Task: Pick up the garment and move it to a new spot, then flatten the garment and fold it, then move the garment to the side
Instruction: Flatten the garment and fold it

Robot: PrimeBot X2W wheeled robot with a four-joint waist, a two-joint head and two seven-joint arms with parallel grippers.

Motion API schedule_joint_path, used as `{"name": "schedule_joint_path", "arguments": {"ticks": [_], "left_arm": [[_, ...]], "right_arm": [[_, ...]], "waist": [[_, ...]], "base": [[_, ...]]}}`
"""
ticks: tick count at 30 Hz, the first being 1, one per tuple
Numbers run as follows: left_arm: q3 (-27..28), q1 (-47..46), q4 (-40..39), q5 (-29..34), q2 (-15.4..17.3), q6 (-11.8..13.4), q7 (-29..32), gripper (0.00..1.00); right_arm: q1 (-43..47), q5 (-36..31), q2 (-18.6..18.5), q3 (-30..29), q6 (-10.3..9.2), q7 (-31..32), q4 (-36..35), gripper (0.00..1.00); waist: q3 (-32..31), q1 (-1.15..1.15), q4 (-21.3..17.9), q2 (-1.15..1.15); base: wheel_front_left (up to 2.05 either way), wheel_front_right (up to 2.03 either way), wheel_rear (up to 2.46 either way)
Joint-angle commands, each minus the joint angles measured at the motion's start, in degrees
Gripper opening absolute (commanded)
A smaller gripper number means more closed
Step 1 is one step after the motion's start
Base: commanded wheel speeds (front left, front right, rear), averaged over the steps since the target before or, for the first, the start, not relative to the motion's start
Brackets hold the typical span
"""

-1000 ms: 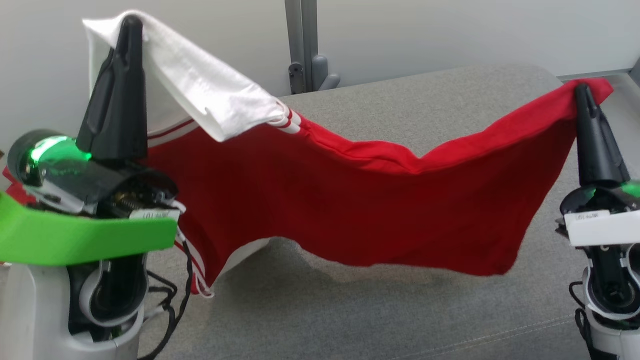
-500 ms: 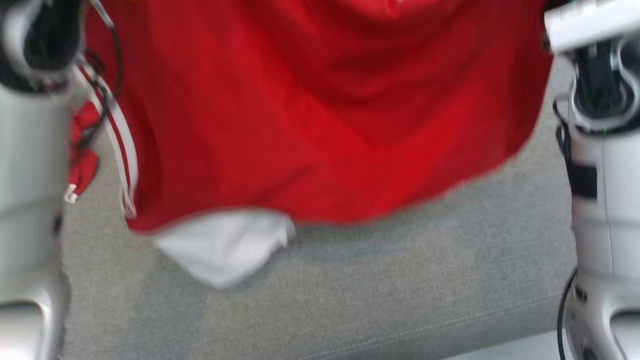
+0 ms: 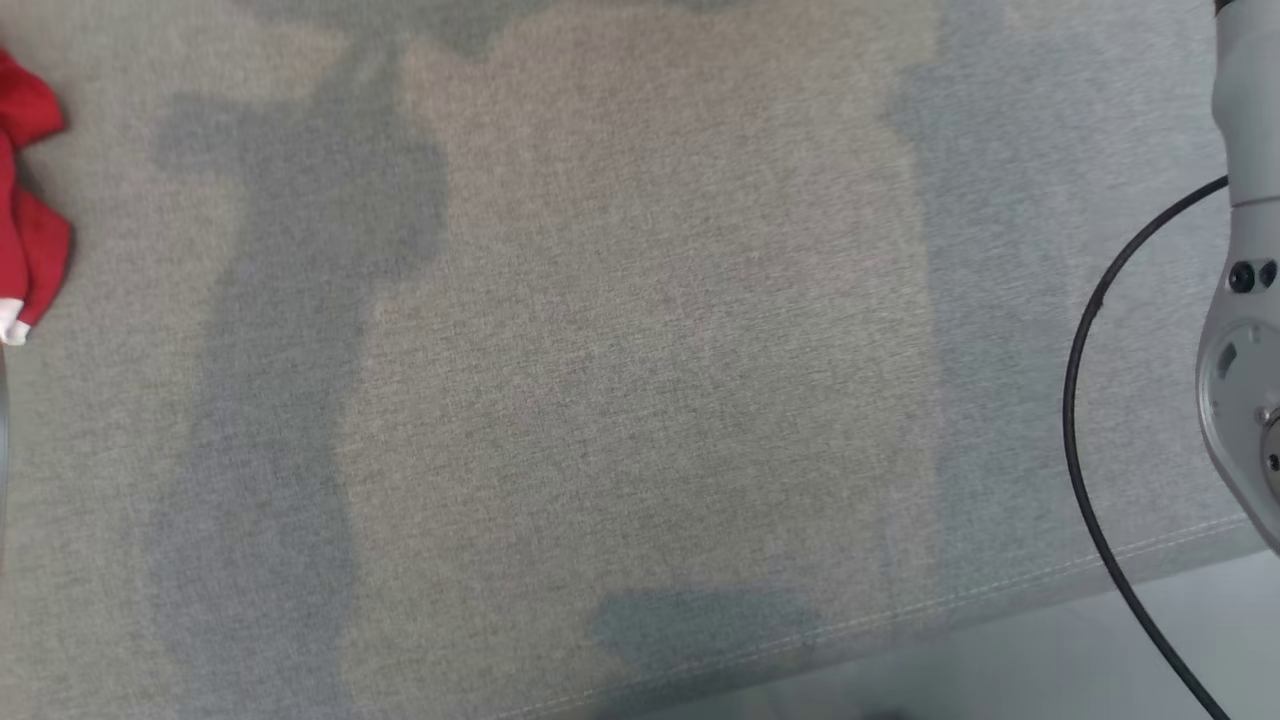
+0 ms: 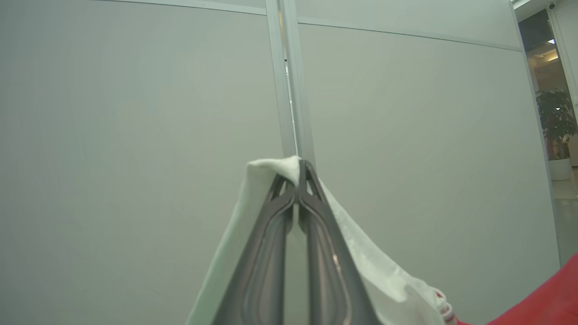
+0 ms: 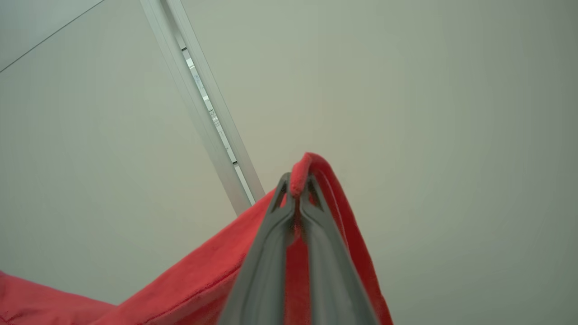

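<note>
Left fingers (image 4: 301,180) pressed shut, pinching white edge of garment (image 4: 361,262). Right fingers (image 5: 289,205) pressed shut, pinching red edge. Garment raised before grey wall (image 4: 135,135), red cloth hanging between both. Red fold at left, over grey fabric table (image 3: 640,350).

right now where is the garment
In the wrist views the garment is held up before the pale wall: the left gripper pinches its white part, the right gripper its red edge.

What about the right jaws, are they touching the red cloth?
Touching. The right wrist view shows the right gripper, jaws shut, pinching a fold of the red garment that pokes out above their tips.
</note>
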Motion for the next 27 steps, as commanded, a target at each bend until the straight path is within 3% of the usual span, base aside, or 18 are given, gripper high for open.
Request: {"name": "schedule_joint_path", "arguments": {"ticks": [1, 7, 12, 20, 27], "left_arm": [[0.35, -0.89, 1.22, -0.38, -0.04, 0.14, -0.66, 0.0], [0.27, 1.04, 8.78, -1.12, -0.31, -0.83, -5.16, 0.0], [1.11, 3.7, 12.33, -1.35, 0.66, -1.34, -7.58, 0.0], [3.07, 5.2, 11.28, -0.69, 3.84, -2.5, -8.15, 0.0], [1.93, 12.7, 7.12, -4.42, 5.29, -3.63, -8.11, 0.0]], "right_arm": [[-1.06, -0.76, -0.01, -0.46, 0.02, -0.57, 1.25, 0.0], [-0.28, -1.01, 0.51, -0.31, 0.02, -1.89, 8.61, 0.0], [3.7, 3.15, 0.77, 3.1, 0.02, -1.99, 7.19, 0.0], [9.69, 13.77, 0.54, 14.41, 0.02, -1.98, 0.61, 0.0], [15.93, 19.88, -3.26, 19.84, 0.02, -1.95, -3.79, 0.0]], "waist": [[5.15, -0.01, 2.12, 0.58], [13.55, -0.01, 3.55, 0.58], [16.51, -0.01, 3.12, 0.58], [15.35, -0.01, 1.31, 0.58], [12.04, -0.01, 1.38, 0.58]], "base": [[0.0, 0.0, 0.0], [0.0, 0.0, 0.0], [0.0, 0.0, 0.0], [0.0, 0.0, 0.0], [0.0, 0.0, 0.0]]}}
